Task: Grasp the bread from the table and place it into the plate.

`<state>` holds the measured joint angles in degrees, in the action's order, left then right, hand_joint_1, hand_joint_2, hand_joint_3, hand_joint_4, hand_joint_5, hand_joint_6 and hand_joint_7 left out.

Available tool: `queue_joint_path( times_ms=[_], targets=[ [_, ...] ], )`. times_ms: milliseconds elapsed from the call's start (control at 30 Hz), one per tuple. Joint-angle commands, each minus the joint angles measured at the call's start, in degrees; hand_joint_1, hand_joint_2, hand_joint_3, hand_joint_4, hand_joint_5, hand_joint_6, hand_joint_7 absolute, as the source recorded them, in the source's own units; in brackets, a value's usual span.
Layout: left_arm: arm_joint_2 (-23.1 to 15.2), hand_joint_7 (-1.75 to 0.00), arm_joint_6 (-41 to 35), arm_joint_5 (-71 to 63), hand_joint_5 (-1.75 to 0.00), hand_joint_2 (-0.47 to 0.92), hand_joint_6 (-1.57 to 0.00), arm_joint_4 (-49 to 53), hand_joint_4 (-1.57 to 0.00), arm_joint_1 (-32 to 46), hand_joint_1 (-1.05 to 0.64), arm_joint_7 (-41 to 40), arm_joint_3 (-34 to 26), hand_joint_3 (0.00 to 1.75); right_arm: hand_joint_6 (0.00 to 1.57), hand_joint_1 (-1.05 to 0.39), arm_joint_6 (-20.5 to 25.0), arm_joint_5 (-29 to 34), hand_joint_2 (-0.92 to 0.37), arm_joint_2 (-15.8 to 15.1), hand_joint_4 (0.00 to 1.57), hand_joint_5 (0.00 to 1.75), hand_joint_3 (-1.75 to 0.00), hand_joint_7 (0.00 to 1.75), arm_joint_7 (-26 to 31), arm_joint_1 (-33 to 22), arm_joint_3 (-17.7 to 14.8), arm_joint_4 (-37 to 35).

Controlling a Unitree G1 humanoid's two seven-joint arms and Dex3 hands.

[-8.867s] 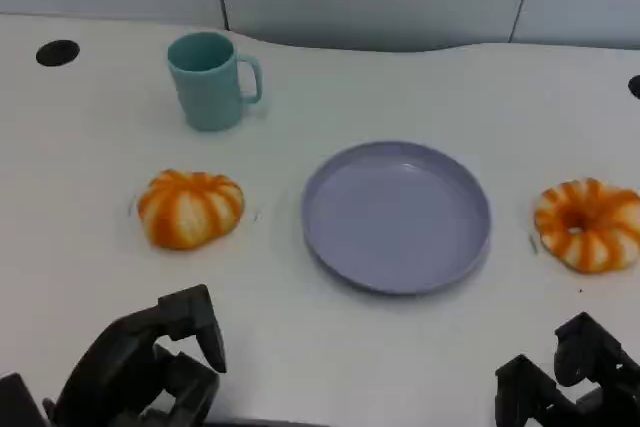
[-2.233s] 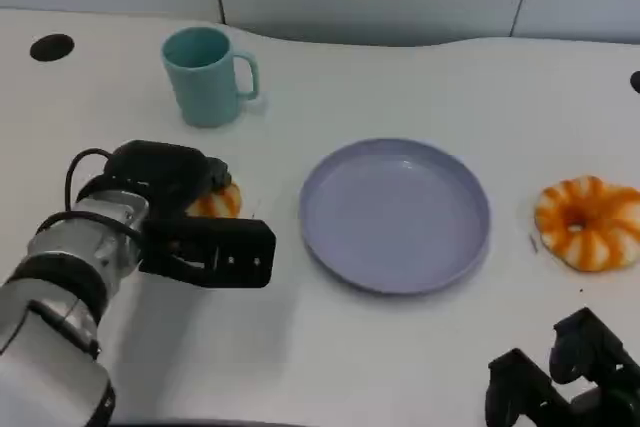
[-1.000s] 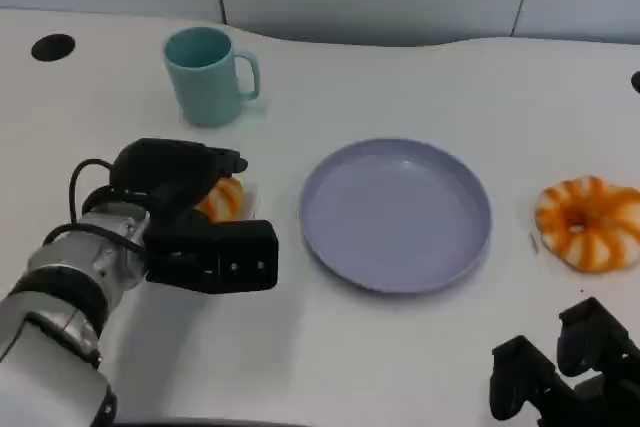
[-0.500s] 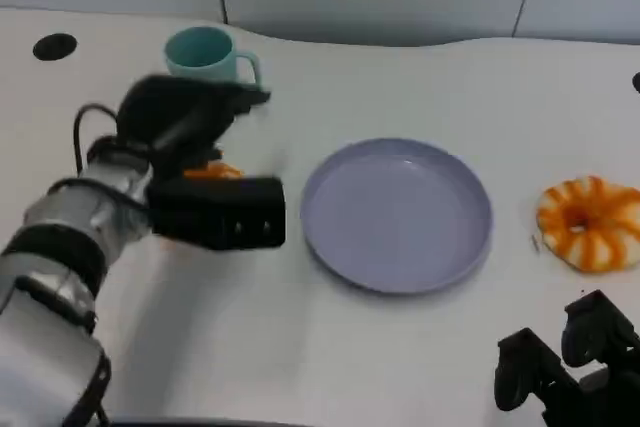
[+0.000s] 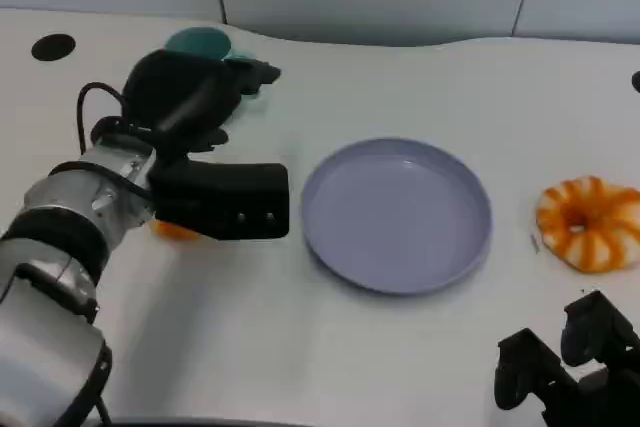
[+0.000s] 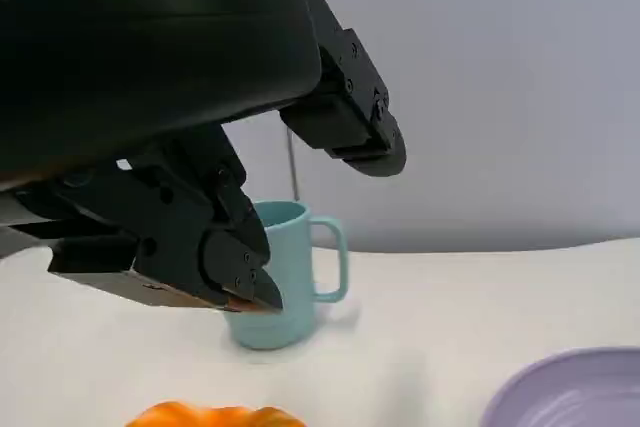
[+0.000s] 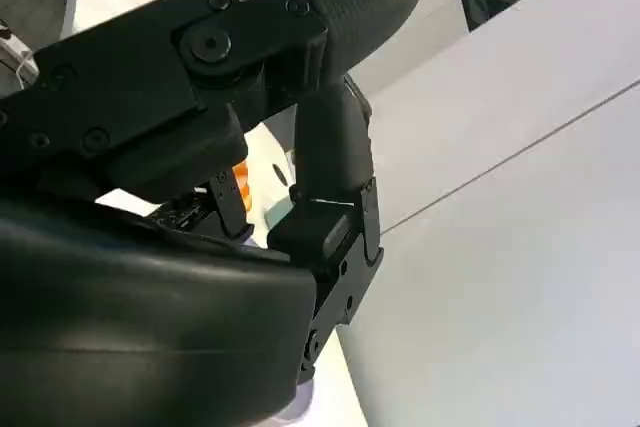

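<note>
Bread [image 5: 172, 230] on table [image 5: 420, 367] just beneath left robot hand [image 5: 200, 152], not held; fingers [image 6: 345, 97] apart, grasping nothing. Lower hand squarely over loaf, close evenly, then carry to plate [image 5: 396, 215] beside hand. Right robot hand [image 5: 565, 372] idle, curled

Orange-and-white striped bread [image 5: 587, 224], lavender plate [image 5: 396, 215], teal mug [image 6: 282, 272], white table [image 5: 330, 347].
</note>
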<state>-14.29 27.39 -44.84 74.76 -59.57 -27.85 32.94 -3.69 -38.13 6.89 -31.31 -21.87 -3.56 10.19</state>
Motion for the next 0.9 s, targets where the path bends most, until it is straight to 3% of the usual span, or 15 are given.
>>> queue_joint_path(
  times_ms=[33, 333, 367, 400, 467, 500, 900],
  targets=[
    [-0.1, -0.03, 1.1, -0.2, -0.07, 0.75, -1.16, -0.5, -1.26, -2.1, 0.06, -1.7, 0.2, 0.0, 0.67, -0.45, 0.3, 0.2, -0.85, -0.4, 0.78, 1.75, 0.0, 1.73, 0.3, 0.4, -0.1, -0.3],
    [0.2, -0.02, 1.2, -1.1, -0.06, 0.75, -1.17, -0.4, -1.27, -2.8, 0.07, -2.3, 1.4, 0.0, 0.64, -0.44, 0.0, 0.2, -0.85, -0.1, 0.77, 1.75, 0.0, 1.75, 0.0, 0.7, 0.0, -0.7],
    [0.0, -0.02, -3.3, -1.5, -0.06, 0.75, -1.17, 1.3, -1.27, -2.5, 0.07, 6.3, 2.2, 0.0, 0.64, -0.44, 0.1, 0.3, -0.85, -0.3, 0.77, 1.75, 0.0, 1.75, 0.1, 0.5, -0.1, -0.4],
    [-0.5, -0.01, -7.4, -2.6, -0.02, 0.85, -0.66, 2.9, -0.69, -1.2, -0.39, 11.5, 3.5, 0.14, 0.65, -0.45, 0.3, 0.3, -0.85, -0.5, 0.77, 1.75, 0.0, 1.75, 0.3, 0.2, 0.0, 0.0],
    [-1.2, 0.0, -11.9, -3.8, -0.01, 0.91, -0.35, 4.4, -0.35, 0.5, -0.68, 16.9, 4.9, 0.27, 0.64, -0.45, 0.6, 0.4, -0.86, -0.6, 0.77, 1.75, 0.0, 1.75, 0.5, -0.2, 0.0, 0.5],
    [-1.3, 0.0, -12.4, -3.8, 0.0, 0.91, -0.31, 4.3, -0.31, 0.8, -0.71, 17.0, 5.1, 0.29, 0.64, -0.45, 0.7, 0.4, -0.86, -0.6, 0.77, 1.75, 0.0, 1.75, 0.6, -0.3, 0.0, 0.6],
    [-2.7, -0.01, -14.3, -4.2, -0.02, 0.92, -0.29, 4.0, -0.31, 3.3, -0.74, 15.5, 5.6, 0.31, 0.65, -0.45, 0.4, 1.3, -0.87, -0.7, 0.79, 1.75, -0.01, 1.75, 1.1, -1.9, 0.5, 1.7]
  ],
)
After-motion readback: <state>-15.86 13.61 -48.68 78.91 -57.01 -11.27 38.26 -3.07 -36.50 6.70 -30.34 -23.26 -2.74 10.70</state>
